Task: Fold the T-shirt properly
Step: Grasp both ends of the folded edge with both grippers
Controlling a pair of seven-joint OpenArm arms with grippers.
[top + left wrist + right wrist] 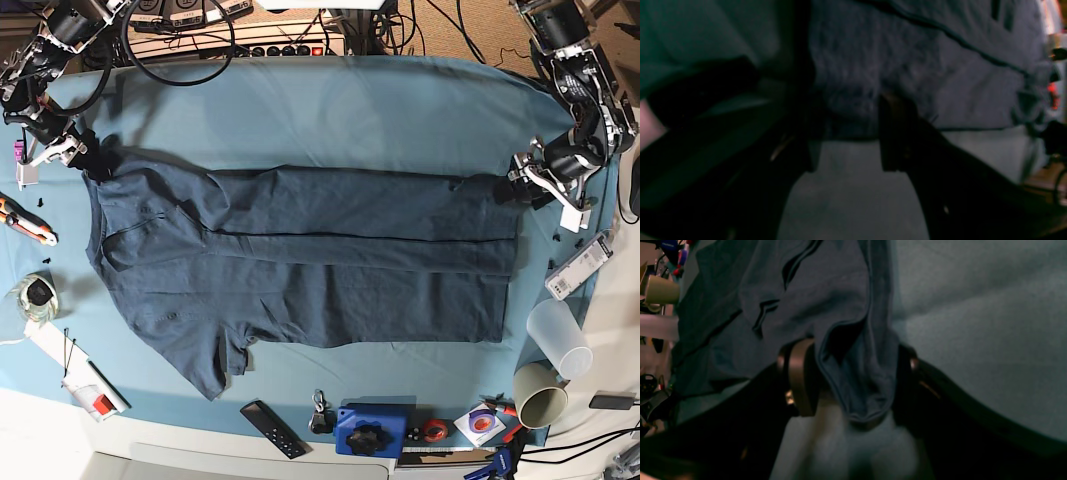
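We see the T-shirt spread lengthwise across the middle of the teal table cloth in the base view, its upper long edge turned down over the body in a band that runs from 9 o'clock to 3 o'clock, one short sleeve splayed toward 7 o'clock. The right gripper sits at the shirt's 9 o'clock end, at the upper corner near the shoulder. In the right wrist view we find its jaws standing wide, a bunched fold of the navy cloth lying between the fingers; whether the pads press the fabric we cannot tell. The left gripper is at the 3 o'clock end, at the upper corner of the hem. Its own camera, dim and blurred, shows the two dark fingers well apart, the shirt's edge between their tips and bare table cloth in the gap nearer the camera; we see nothing held between them.

Along the table's 6 o'clock edge lie a black remote, a blue box with a black knob and a roll of tape. Toward 4 o'clock stand a translucent cup and a green cup. At 9 o'clock we note orange-handled pliers.
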